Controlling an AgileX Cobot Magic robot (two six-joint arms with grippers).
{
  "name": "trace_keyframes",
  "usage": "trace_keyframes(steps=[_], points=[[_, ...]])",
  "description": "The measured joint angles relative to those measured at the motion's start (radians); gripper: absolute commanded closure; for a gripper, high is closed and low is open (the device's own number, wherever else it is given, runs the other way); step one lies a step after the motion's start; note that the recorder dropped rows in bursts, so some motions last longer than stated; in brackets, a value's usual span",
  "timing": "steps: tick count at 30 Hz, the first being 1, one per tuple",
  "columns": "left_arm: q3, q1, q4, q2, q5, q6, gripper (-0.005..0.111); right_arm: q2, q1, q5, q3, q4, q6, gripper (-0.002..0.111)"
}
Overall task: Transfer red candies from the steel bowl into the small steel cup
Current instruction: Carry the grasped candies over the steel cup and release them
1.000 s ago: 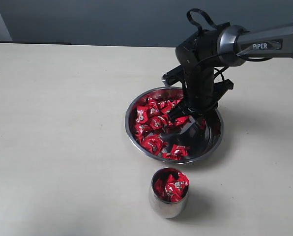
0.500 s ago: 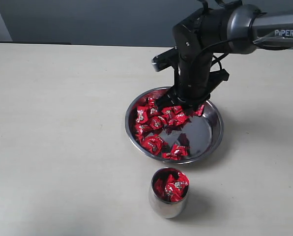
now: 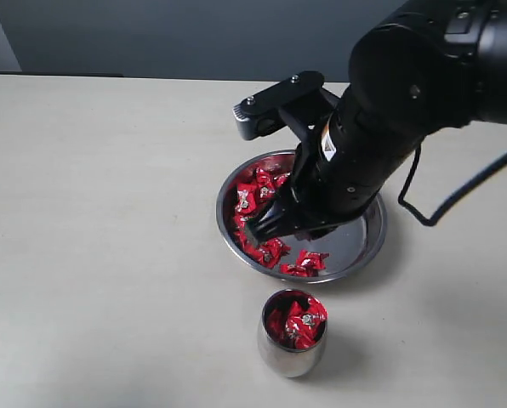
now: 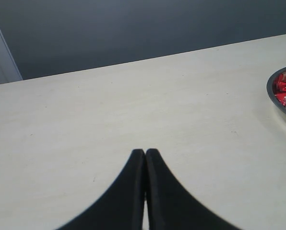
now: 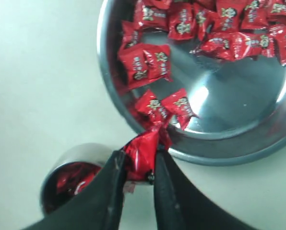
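Pinching one red candy by its crinkly wrapper in the right gripper, clamped shut on it. Hanging above the near left part of the bowl, not yet over the cup standing nearer. Risking a slip: gripping mostly loose foil at the very tips, so possibly letting the piece twist free and fall onto the table between bowl and cup. Risking also a bounce off the heap already filling the cup almost to the brim. Possibly knocking and tipping that light cup by coming in too low. Leaving the other candies lying mainly in the left half of the bowl. Keeping the left gripper well apart from the bowl, closed on nothing. Working over a pale, matt, cream tabletop, smooth and flat, meeting a dull blue-grey wall at the far edge.
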Motion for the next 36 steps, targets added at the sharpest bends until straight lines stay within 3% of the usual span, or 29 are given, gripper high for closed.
trace_keyframes(steps=[11,22,28,33,36], points=[[0.0,0.0,0.0,0.0,0.0,0.0,0.106,-0.052,0.085,0.018,0.088,0.089,-0.042,0.103],[0.0,0.0,0.0,0.0,0.0,0.0,0.106,-0.052,0.089,-0.001,0.166,0.134,-0.051,0.103],[0.0,0.0,0.0,0.0,0.0,0.0,0.106,-0.052,0.09,-0.056,0.169,0.134,-0.066,0.087],[0.0,0.0,0.0,0.0,0.0,0.0,0.106,-0.052,0.09,-0.068,0.169,0.134,-0.07,0.087],[0.0,0.0,0.0,0.0,0.0,0.0,0.106,-0.052,0.09,-0.073,0.169,0.134,-0.07,0.078]])
